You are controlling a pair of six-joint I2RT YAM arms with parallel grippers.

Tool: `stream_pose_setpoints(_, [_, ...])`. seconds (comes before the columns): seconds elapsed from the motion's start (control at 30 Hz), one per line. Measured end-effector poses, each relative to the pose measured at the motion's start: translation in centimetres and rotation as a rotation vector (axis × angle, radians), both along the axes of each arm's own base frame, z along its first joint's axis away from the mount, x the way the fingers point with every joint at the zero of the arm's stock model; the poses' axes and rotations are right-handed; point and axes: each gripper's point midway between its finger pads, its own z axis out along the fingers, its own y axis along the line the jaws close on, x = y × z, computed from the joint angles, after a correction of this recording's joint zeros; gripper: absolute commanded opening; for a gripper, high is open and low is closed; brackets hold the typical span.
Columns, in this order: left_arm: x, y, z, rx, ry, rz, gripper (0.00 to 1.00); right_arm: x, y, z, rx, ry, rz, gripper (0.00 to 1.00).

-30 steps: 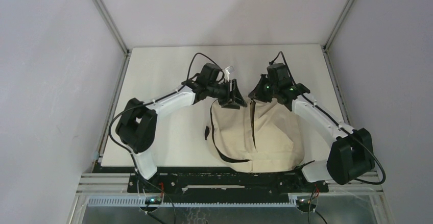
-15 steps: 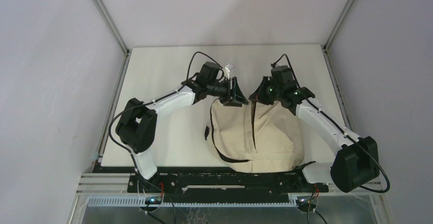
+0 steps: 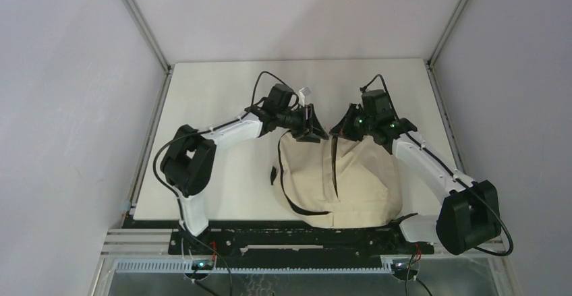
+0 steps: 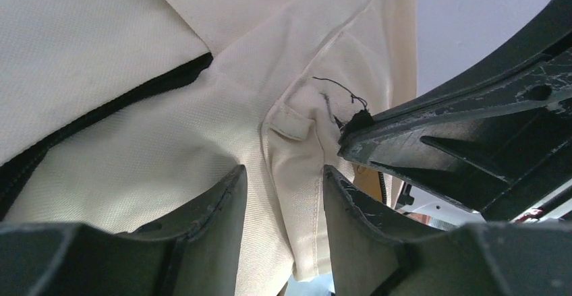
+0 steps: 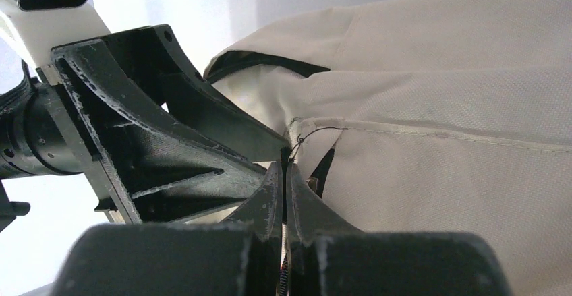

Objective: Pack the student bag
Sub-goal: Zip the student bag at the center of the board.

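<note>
Both arms working the far edge of a floppy canvas bag

The student bag (image 3: pixel 337 178) is lying at 6 o'clock on the table (image 3: pixel 202 94); soft and light, so I'd be grabbing seams or the zipper. Left gripper (image 4: pixel 283 195) is closing on a cream fold, right gripper (image 5: pixel 284 174) looks closed, with only a thin black thread at its tips. No readable labels.

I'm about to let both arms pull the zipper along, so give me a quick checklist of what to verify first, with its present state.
1. Cream canvas student bag lying flat on the white table: ok.
2. Left gripper clamping a fold of bag fabric: not yet, still partly open and closing.
3. Right gripper fingers pressed shut: ok.
4. Right gripper actually holding the zipper pull: cannot tell, only a thin black thread shows at its tips.
5. The two grippers clear of each other: not ok, they look nearly touching.
</note>
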Motion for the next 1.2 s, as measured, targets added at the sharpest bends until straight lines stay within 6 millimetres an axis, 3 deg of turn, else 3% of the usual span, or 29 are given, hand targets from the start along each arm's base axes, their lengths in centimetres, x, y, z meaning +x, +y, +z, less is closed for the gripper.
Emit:
stream_pose_setpoints(0.33, [-0.6, -1.3, -0.2, -0.044, 0.036, -0.028, 0.34, 0.0, 0.0, 0.0, 0.008, 0.000, 0.000, 0.00])
stream_pose_setpoints(0.53, [-0.4, -1.7, -1.4, -0.044, 0.077, -0.020, 0.17, 0.0, -0.1, 0.0, 0.007, 0.003, 0.000, 0.00])
stream_pose_setpoints(0.63, [-0.2, -2.0, -1.7, -0.050, 0.091, -0.010, 0.01, 0.0, 0.0, 0.0, 0.008, 0.003, 0.002, 0.00])
stream_pose_setpoints(1.2, [-0.3, -2.5, -1.8, -0.056, 0.102, 0.000, 0.00, -2.5, -1.2, -0.3, 0.002, -0.006, 0.008, 0.00])
